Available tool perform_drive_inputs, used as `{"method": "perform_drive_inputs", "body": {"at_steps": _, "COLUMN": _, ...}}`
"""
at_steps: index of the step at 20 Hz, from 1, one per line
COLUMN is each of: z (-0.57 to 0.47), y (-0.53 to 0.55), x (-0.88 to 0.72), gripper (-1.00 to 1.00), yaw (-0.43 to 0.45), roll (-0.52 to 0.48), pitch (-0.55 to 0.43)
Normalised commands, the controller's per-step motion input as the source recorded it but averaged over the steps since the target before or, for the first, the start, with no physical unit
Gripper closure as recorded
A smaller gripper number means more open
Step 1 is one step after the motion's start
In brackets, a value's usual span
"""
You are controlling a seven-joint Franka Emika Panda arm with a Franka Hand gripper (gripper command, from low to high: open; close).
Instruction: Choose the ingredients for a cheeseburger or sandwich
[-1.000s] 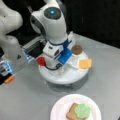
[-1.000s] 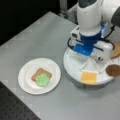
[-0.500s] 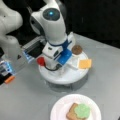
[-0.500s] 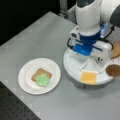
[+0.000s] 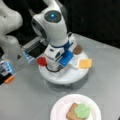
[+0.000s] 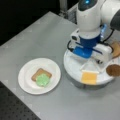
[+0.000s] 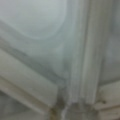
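Gripper [image 5: 65, 67], grip hidden so I cannot tell, sits low over the white round tray [image 5: 75, 76] beside the cheese [image 5: 85, 63], near the leaf-topped toast [image 6: 41, 76].

The wrist view shows only a blurred white tray surface [image 7: 45, 22] with raised ridges [image 7: 85, 50].
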Motion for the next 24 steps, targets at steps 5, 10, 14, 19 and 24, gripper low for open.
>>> {"method": "perform_drive_inputs", "body": {"at_steps": 5, "z": -0.24, "y": 0.11, "x": -0.19, "gripper": -1.0, "yaw": -0.013, "roll": -0.088, "pitch": -0.187}}
{"method": "perform_drive_inputs", "body": {"at_steps": 10, "z": -0.22, "y": 0.1, "x": -0.2, "gripper": -1.0, "yaw": 0.202, "roll": -0.292, "pitch": -0.154}}
{"method": "perform_drive_inputs", "body": {"at_steps": 14, "z": -0.14, "y": 0.08, "x": -0.18, "gripper": -1.0, "yaw": 0.375, "roll": -0.431, "pitch": -0.13}}
{"method": "perform_drive_inputs", "body": {"at_steps": 19, "z": -0.06, "y": 0.01, "x": -0.15, "gripper": -1.0, "yaw": 0.496, "roll": -0.249, "pitch": 0.026}}
{"method": "perform_drive_inputs", "body": {"at_steps": 24, "z": -0.01, "y": -0.06, "x": -0.12, "gripper": -1.0, "yaw": 0.597, "roll": 0.022, "pitch": 0.175}}
